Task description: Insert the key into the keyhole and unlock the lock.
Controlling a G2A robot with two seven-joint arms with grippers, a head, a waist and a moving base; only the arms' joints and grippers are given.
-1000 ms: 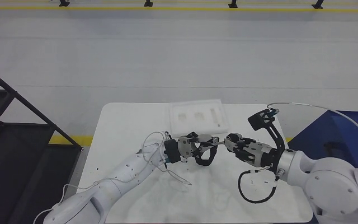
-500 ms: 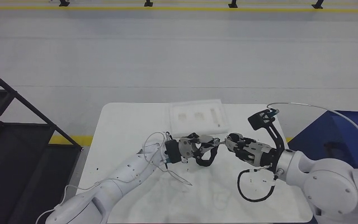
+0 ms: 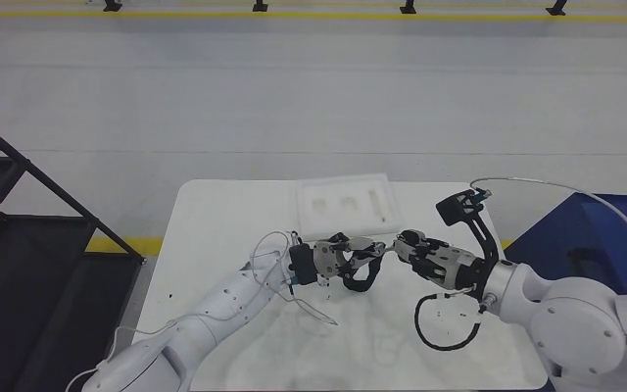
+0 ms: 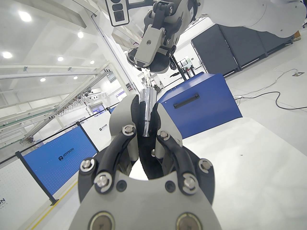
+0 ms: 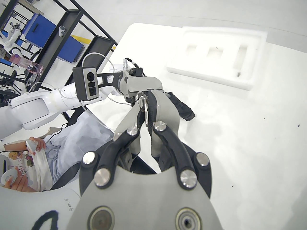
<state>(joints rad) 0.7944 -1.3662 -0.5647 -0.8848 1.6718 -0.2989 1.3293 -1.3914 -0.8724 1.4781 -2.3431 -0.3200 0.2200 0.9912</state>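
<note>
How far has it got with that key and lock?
Done: both pieces are off the table. The left gripper pinches the lock between its fingers, and the right gripper pinches the key. In hand: the key's blade is lined up with the lock, tip at its end face; I cannot tell how deep. Left: push it fully in and turn to unlock.

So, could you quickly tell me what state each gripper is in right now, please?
Left gripper: shut on the lock.
Right gripper: shut on the key.
</note>
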